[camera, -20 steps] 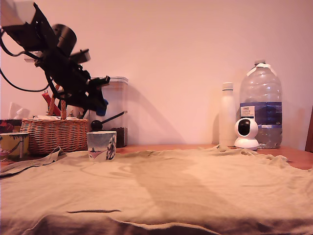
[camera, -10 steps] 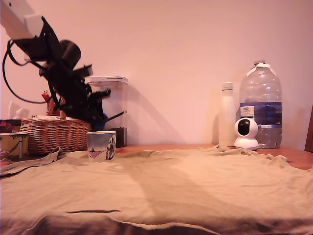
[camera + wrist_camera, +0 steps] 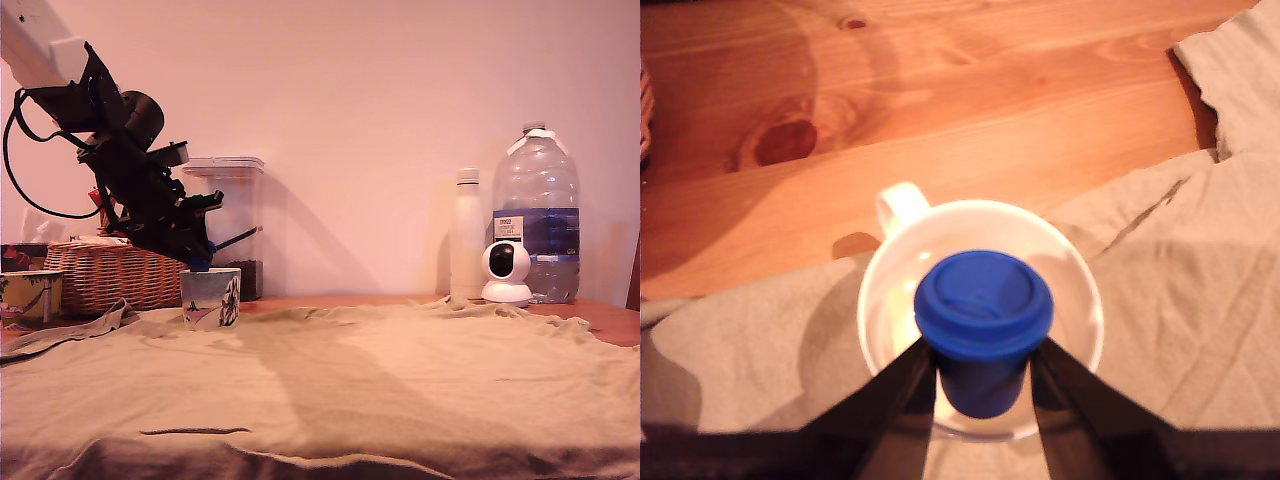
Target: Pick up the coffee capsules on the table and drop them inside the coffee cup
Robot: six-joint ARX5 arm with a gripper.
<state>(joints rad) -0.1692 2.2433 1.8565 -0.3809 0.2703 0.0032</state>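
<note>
In the exterior view, 1 coffee cup (image 3: 210, 298) stood on the cloth (image 3: 330, 390), with 1 basket (image 3: 110, 277) just behind it toward the exterior view's left. 1 gripper (image 3: 197, 262) hung directly above the cup's rim, a bit of blue showing at its tip.

In the wrist view, 1 blue capsule (image 3: 983, 330) was visible, pinched between the 2 dark fingers (image 3: 902, 400), which had closed against its sides. It hung over the cup's (image 3: 887, 278) white interior. No second capsule was in sight.
</note>
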